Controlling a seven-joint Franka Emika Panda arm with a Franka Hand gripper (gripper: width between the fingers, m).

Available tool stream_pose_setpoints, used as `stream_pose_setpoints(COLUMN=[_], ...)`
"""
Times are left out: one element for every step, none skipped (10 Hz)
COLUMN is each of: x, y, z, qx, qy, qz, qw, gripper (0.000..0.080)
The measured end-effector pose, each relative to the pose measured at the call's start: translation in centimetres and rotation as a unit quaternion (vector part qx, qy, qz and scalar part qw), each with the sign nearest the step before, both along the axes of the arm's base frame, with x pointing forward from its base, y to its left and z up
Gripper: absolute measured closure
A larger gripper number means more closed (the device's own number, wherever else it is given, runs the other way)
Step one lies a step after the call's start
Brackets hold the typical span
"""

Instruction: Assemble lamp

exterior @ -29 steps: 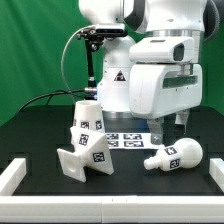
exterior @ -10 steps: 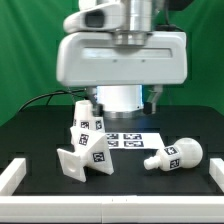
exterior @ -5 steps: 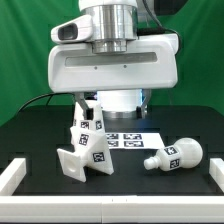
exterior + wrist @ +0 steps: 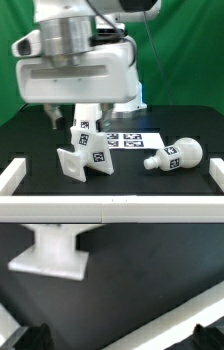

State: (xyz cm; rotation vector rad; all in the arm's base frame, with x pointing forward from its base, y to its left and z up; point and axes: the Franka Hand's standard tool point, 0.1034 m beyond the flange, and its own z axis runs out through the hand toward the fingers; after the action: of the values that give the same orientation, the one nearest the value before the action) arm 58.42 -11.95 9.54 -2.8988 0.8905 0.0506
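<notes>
Two fingers [image 4: 30,337] apart, gripping nothing; shade [image 4: 88,112] just beside them, toward exterior view's right.

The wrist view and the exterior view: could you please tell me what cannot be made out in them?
Wrist view: blurred; the white part is cut off by the picture edge, so not all of the lamp base can be seen. Only the tips of the fingers show.
Exterior view: the arm's body hides the fingers' upper parts; tags on the bulb and base are too small to read.
</notes>
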Motion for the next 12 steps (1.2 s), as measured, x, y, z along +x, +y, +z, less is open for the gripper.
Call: stream_pose_setpoints(x=[0.0,0.1,0.0,-0.5,-0.9,-1.6,-2.1,-2.3,-3.0,-2.8,-3.1,-3.8], y=[-0.1,0.0,0.0,-0.3,-1.5,-1.8,-1.9,-2.2,-2.0,-2.2,-2.2,-2.2], z=[0.1,0.0,-0.1,-0.5,-1.4,-1.9,-2.2,-2.8,-2.8,-3.0,-3.1,-3.3], qx=[0.005,0.005,0.005,0.017,0.038,0.061,0.09,0.112,0.142,0.155,0.166,0.186], qy=[0.006,0.005,0.005,0.017,0.038,0.075,0.119,0.154,0.206,0.227,0.247,0.28], qz=[-0.035,-0.032,-0.028,-0.011,-0.01,-0.012,-0.009,-0.01,-0.012,-0.007,-0.004,0.0], qw=[0.999,0.999,1.0,1.0,0.999,0.995,0.989,0.982,0.968,0.961,0.955,0.942], gripper=[0.01,0.01,0.01,0.01,0.01,0.01,0.01,0.01,0.01,0.01,0.01,0.01])
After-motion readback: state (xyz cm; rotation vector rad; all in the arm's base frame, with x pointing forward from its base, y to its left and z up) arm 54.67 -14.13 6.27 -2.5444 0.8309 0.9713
